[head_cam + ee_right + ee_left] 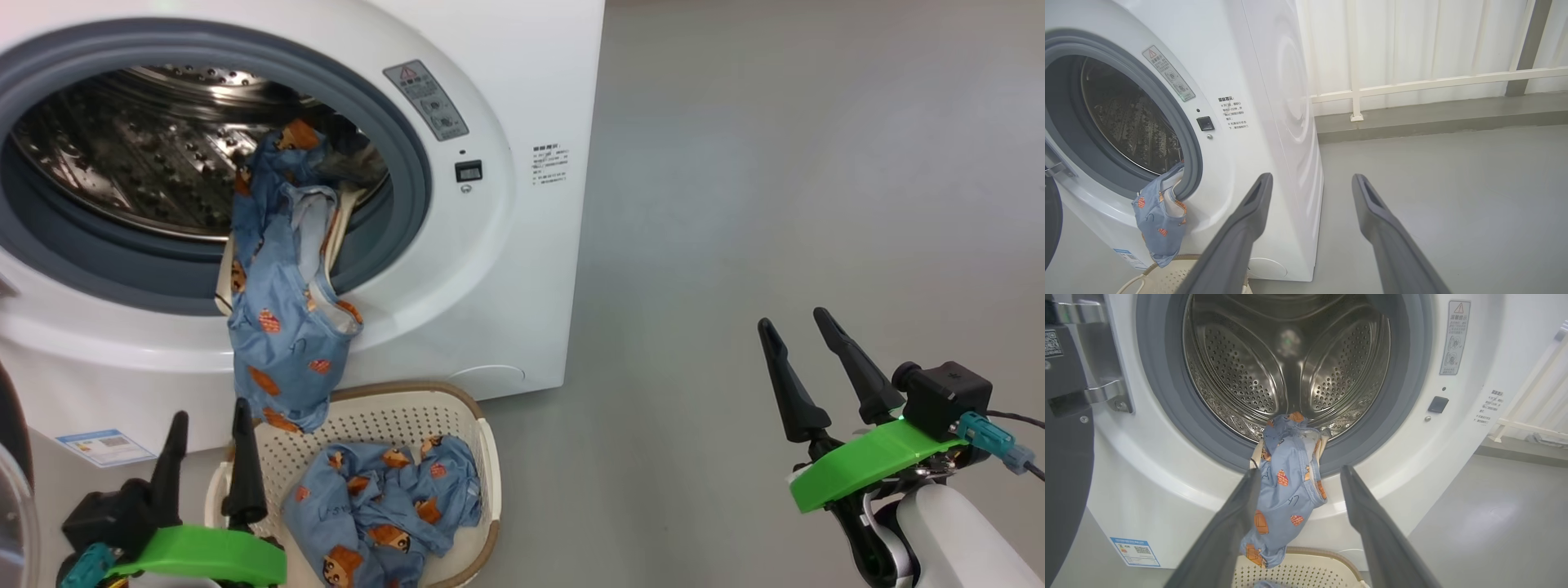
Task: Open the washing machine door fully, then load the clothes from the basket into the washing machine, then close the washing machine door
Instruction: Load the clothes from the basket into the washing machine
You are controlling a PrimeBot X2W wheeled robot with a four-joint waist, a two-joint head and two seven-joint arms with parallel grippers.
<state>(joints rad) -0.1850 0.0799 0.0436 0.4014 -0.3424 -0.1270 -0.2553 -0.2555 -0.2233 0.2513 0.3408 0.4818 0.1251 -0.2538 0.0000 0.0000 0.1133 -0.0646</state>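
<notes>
The washing machine (531, 65) bears a grey warning sticker (426, 100) with a red triangle right of its drum opening. That print and the low blue label (104, 447) are illegible. The clothes (282, 327) hang from its drum toward the basket (486, 457) at its foot. The left gripper (211, 411), before the machine, and the right gripper (793, 318), off its right side, point forward, fingers apart, empty.

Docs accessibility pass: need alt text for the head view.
A blue printed garment hangs half out of the open washing machine toward the basket below, which holds a second blue garment. The left gripper stands open by the basket; the right gripper is open above the floor, both empty.
</notes>
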